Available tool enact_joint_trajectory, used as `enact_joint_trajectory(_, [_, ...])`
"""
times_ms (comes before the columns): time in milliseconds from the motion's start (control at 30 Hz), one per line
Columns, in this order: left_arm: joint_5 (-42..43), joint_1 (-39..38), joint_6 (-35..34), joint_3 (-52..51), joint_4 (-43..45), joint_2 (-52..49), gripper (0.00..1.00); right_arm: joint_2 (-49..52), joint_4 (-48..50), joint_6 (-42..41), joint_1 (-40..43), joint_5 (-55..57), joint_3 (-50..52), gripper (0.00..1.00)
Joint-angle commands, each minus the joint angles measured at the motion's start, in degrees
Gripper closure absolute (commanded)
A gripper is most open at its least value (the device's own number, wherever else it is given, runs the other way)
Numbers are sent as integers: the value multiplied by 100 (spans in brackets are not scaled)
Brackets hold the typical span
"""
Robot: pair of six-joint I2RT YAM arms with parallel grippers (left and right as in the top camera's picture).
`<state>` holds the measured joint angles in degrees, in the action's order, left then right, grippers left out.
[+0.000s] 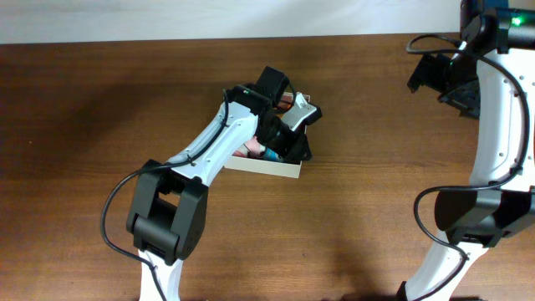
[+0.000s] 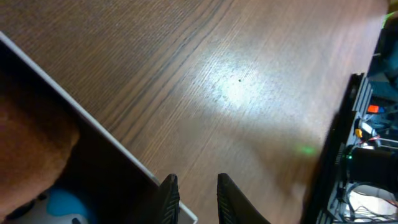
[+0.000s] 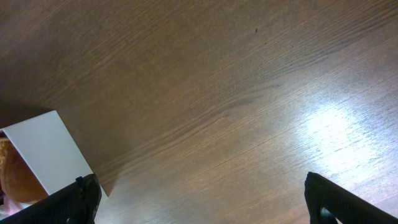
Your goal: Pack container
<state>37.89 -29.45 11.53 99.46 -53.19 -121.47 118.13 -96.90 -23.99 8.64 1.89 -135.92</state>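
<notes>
The container [image 1: 266, 166] sat near the middle of the table [image 1: 92, 100], its cream wall facing the robot, with the left arm reaching over it. In the left wrist view the left gripper [image 2: 195, 186] had its 2 fingers [image 2: 169, 198] drawn in to a narrow gap. The white rim of the box ran straight into that gap, with 1 finger on the inner side and 1 on the outer. That read as a pinch on the wall, though the contact itself lay at the very bottom edge of the view. Inside the box, a brown plush shape [image 2: 28, 143] and a pale blue toy [image 2: 62, 202] lay close to that wall. A pink toy showed there too, and whatever else the box held was hidden under the arm in the overhead view.

The right gripper [image 3: 199, 190] hung well apart, at the far right of the table. Its jaws were spread wide with only bare wood between them, and 1 corner of the box showed at the left edge of its camera.

No loose toy showed in the 3 views, so the step in hand looked like handling the box itself, steadying or shifting it, rather than fetching another item. A hold on 1 thin cardboard wall would probably flex or tip the box if lifted. The next move therefore called for a slow, low pull along the table, or for the right arm to come across and support the opposite side.
</notes>
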Motion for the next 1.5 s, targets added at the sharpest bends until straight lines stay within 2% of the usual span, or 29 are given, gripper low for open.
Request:
enact_joint_trajectory(0, [-170, 72, 31, 109, 70, -57, 77, 26, 2, -50, 4, -9, 4, 1])
enact_joint_trajectory(300, [-590, 116, 31, 109, 83, -57, 77, 26, 2, -50, 4, -9, 4, 1])
enact_joint_trajectory(733, [-599, -151, -44, 109, 96, -57, 77, 26, 2, -50, 4, -9, 4, 1])
enact_joint_trajectory(1200, [-579, -216, -918, 109, 697, -57, 78, 26, 2, -50, 4, -9, 4, 1])
enact_joint_trajectory(1467, [-638, -214, -981, 109, 730, -57, 77, 26, 2, -50, 4, -9, 4, 1])
